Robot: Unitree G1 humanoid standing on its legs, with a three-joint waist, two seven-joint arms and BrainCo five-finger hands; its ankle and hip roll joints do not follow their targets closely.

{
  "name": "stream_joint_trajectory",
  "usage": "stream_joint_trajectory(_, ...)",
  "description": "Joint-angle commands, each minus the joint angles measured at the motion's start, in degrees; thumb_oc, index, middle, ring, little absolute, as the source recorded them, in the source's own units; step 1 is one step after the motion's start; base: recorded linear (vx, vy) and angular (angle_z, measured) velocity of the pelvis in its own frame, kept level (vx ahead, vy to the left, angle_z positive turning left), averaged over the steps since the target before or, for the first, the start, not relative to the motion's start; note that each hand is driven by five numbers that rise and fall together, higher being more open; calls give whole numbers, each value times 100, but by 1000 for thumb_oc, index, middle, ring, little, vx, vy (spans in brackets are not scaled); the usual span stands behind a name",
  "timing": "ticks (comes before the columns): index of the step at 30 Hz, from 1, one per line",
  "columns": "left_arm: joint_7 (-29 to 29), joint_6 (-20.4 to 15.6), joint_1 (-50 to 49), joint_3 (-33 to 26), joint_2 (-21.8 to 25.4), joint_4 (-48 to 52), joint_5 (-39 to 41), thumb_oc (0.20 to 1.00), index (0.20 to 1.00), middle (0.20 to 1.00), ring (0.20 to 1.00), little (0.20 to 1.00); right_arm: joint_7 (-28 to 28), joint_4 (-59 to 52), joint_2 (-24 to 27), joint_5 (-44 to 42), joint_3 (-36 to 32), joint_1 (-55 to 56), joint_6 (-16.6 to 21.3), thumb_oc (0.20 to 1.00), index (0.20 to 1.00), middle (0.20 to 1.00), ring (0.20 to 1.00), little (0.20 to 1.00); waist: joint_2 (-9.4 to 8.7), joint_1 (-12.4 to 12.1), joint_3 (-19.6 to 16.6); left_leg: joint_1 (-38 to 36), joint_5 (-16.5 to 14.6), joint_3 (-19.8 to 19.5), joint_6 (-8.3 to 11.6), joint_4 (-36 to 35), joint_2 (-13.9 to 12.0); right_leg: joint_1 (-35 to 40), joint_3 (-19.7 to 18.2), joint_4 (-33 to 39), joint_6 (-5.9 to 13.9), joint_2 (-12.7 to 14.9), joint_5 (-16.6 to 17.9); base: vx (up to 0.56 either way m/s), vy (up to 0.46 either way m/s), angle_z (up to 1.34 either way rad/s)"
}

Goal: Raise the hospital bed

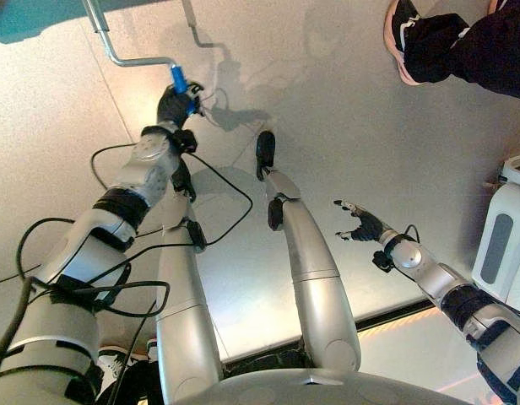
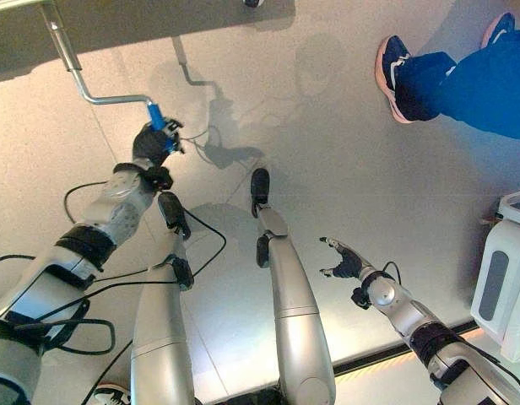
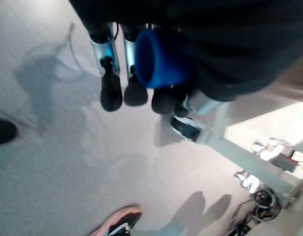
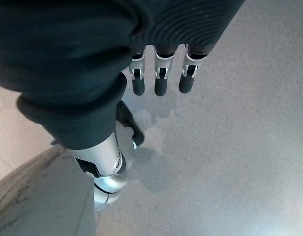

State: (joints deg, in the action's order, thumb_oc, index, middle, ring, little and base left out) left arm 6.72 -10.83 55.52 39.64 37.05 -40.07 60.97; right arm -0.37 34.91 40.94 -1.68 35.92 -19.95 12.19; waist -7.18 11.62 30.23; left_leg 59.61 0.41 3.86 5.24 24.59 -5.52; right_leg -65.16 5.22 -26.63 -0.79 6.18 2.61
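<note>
I count one metal crank [image 1: 125,51] with one blue grip [image 1: 179,83]. One white machine [image 1: 503,236] stands by the wall. I see two people, by their shoes [image 2: 393,66] and trouser legs [image 2: 479,84].

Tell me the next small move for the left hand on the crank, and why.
Probably begin turning the crank. The left hand is already curled round the blue grip at the end of the metal crank handle, which runs up toward the bed, so no regrasp seems needed. The right hand hangs open, clear of it.
</note>
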Motion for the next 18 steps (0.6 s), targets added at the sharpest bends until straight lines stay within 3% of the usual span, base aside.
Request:
stream_joint_trajectory(1, -412, -383, 82, 329, -135, 1191, -220, 200, 200, 200, 200, 200, 21, -343, 445, 119, 52, 632, 20, 1000, 1000, 1000, 1000, 1000, -7, 104, -44, -48, -118, -171, 34, 467, -53, 149, -203, -55, 736, -12, 123, 0, 0, 0)
stream_joint_trajectory(5, -606, -436, 382, 976, 369, 2235, -63, 200, 200, 200, 200, 200, 37, -370, 628, 246, -54, 819, 33, 1000, 1000, 1000, 1000, 1000, 95, 105, -44, -134, -103, -153, 27, 414, -53, 172, -225, -79, 738, -15, 114, 0, -3, 2)
stream_joint_trajectory(11, -879, -441, 365, 1364, 998, 3379, 154, 200, 200, 200, 200, 200, 56, -212, 629, 380, -174, 1033, 56, 1000, 1000, 1000, 1000, 1000, 250, 27, -44, -237, -90, -141, 33, 411, -34, 244, -244, -149, 734, 10, 59, 1, 1, 1)
stream_joint_trajectory(12, -1014, -399, 358, 1476, 1284, 3764, 209, 200, 200, 200, 200, 200, 83, -170, 608, 415, -209, 1099, 61, 1000, 1000, 1000, 1000, 1000, 306, -6, -44, -289, -102, -147, 34, 426, -26, 292, -238, -181, 734, 20, 35, 0, 0, 0)
stream_joint_trajectory(18, -1336, -367, -1, 1426, 2033, 4820, 401, 200, 200, 200, 200, 200, 113, 197, 449, 486, -283, 1180, 82, 1000, 1000, 1000, 1000, 1000, 465, -141, -44, -423, -134, -141, 39, 488, 7, 470, -218, -185, 748, 69, 18, -2, 6, 2)
